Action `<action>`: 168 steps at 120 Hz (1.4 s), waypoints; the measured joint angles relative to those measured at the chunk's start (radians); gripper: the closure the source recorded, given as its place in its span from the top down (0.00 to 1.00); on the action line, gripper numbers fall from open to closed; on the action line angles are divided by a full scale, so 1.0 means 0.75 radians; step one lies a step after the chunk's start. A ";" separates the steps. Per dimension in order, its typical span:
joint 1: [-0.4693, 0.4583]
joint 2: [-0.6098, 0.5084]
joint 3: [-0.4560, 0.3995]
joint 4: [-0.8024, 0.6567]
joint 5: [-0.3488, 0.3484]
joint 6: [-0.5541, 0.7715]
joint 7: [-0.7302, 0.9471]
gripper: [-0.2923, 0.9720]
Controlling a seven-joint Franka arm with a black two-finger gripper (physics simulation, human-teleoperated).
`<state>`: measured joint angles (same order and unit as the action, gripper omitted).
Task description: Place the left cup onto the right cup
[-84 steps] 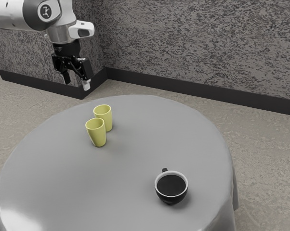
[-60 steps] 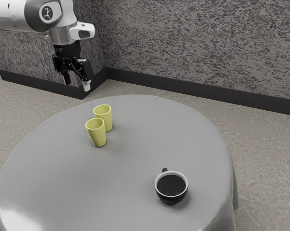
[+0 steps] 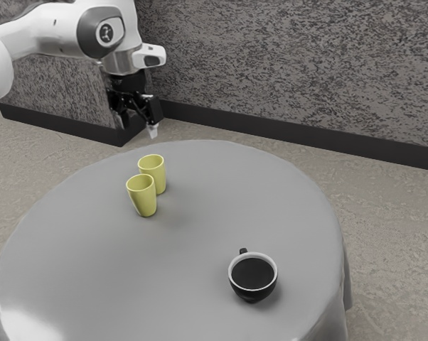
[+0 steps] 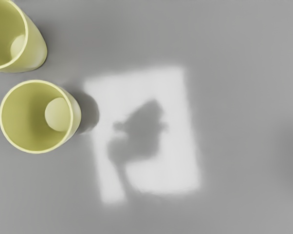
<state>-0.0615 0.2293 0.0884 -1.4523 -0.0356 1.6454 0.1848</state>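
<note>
gripper point(image 3: 139, 119) has swung toward the exterior view's right since the earlier frames. it now hangs upper left of frame, above and just behind the cups, fingers apart, holding nothing. approach is under way, no grasp yet. front yellow cup point(image 3: 143, 195) and rear yellow cup point(image 3: 152, 172) stand upright, just beside each other, left of centre on the grey table point(image 3: 200, 220). exterior view adds a black mug point(image 3: 253, 275) lower right. wrist view looks into both yellow cups, empty, and catches the hand shadow point(image 4: 139, 131).

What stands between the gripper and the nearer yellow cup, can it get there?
Probably yes. The gripper hangs free above the table's far side. The nearer yellow cup stands upright and uncovered; only the farther yellow cup, close beside it, crowds one side.
</note>
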 joint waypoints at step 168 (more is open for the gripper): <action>0.144 0.606 -0.020 0.424 -0.047 0.135 0.145 0.67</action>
<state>0.0468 0.6837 0.0732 -1.1342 -0.0706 1.7464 0.2932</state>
